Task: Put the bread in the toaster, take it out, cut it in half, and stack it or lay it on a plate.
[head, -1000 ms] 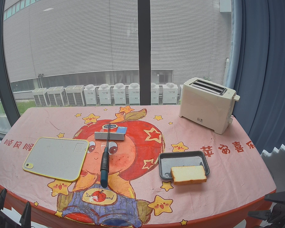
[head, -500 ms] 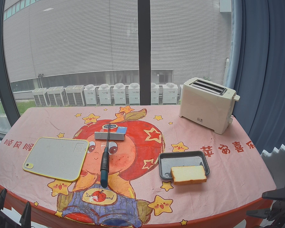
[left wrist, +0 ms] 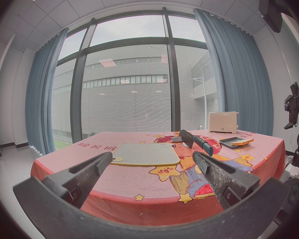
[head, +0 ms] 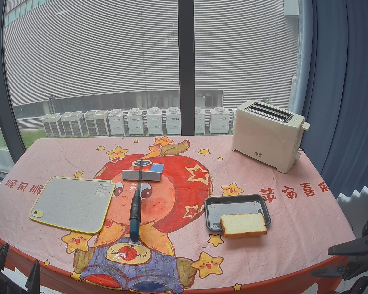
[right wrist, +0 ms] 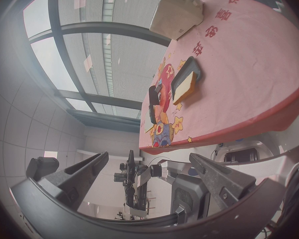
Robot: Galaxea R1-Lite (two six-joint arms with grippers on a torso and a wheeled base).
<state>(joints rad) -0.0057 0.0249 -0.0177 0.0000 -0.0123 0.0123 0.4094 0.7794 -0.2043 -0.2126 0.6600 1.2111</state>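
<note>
The bread lies on the near rim of the dark tray, right of the middle of the table. The right gripper, spread wide, should pinch its sides gently

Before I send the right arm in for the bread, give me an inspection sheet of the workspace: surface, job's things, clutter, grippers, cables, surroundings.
surface: pink printed tablecloth, lying flat.
job's things: bread lies flat on the near rim of the dark tray, overhanging it; toaster at the far right, nothing sticking out of its slots; knife mid-table, handle toward the robot; cutting board on the left, bare.
clutter: small grey block under the knife's blade.
grippers: left gripper off the near left edge, jaws open, empty; right gripper off the near right edge, jaws open, empty.
cables: a bit of dark cord behind the toaster, at the table's far right edge.
surroundings: window behind; blue curtain on the right.
</note>
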